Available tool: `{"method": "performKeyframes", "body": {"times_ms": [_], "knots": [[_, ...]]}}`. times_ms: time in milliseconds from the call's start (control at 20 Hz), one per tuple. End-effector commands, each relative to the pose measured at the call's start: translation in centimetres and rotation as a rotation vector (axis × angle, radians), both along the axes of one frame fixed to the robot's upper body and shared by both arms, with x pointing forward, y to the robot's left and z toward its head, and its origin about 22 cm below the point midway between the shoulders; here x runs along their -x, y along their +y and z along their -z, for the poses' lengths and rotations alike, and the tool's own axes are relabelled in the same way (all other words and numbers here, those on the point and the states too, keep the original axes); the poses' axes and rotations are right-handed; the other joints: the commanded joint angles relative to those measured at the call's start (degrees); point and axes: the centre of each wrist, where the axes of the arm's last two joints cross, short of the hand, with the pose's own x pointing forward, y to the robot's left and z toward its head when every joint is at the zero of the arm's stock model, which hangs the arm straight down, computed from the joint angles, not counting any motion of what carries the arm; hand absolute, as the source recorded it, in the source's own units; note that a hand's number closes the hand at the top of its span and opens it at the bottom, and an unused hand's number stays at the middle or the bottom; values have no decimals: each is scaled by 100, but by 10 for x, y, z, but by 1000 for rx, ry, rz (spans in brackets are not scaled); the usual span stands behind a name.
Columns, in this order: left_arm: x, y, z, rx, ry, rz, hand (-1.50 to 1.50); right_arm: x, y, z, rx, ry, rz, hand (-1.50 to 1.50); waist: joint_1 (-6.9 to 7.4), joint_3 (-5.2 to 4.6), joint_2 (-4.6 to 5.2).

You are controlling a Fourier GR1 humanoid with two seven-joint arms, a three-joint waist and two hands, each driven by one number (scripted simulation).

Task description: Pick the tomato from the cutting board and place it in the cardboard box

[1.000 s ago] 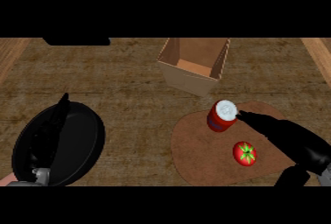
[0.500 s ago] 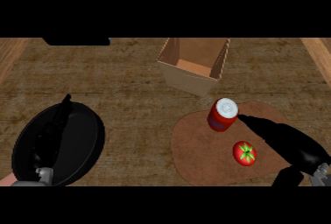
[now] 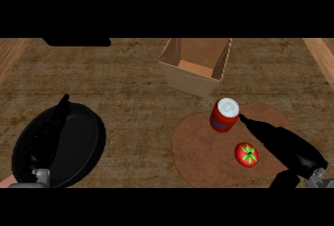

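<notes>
Across the head view, from above: brown wooden desk (image 3: 130,88), paler planks along both side edges. Right of centre, flat on it: rounded brown cutting board (image 3: 202,152). On the board's right part, well inside its edge: red tomato (image 3: 246,154), green stem star facing up. At the board's far edge, upright: red can (image 3: 224,118) with a white lid, apart from the tomato. Beyond the can, near the top: open cardboard box (image 3: 190,81), mouth up, tan floor showing inside.

From the lower right corner: right hand (image 3: 284,143), black, released, grasping nothing. Fingers straight, pointing up-left, fingertips (image 3: 251,124) just beside the can's right side; cannot tell whether touching. Passes just right of the tomato, apart from it. Thumb spread low, by the board's near right edge.

At the left: black pan (image 3: 88,141), round, on the desk well apart from the board. Over it: left hand (image 3: 46,137), black on black, outline hard to separate. Fingers straight, pointing away from the robot, one tip past the pan's far rim; released, resting, holding nothing.

At the top left edge: flat black shape (image 3: 77,42), too cut off to name.
</notes>
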Motion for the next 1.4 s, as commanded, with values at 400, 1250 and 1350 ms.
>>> {"method": "performKeyframes", "body": {"times_ms": [400,1250,1350], "knots": [[11,-4,-8,-10,-3,2,0,-11,7,22,-12,12,16,-150,15,10,17],[5,-8,-3,5,2,-1,0,-7,4,37,63,-171,-20,150,7,10,14],[6,-13,-1,-9,6,-7,0,-7,10,52,64,-199,-29,150,15,10,17]]}}
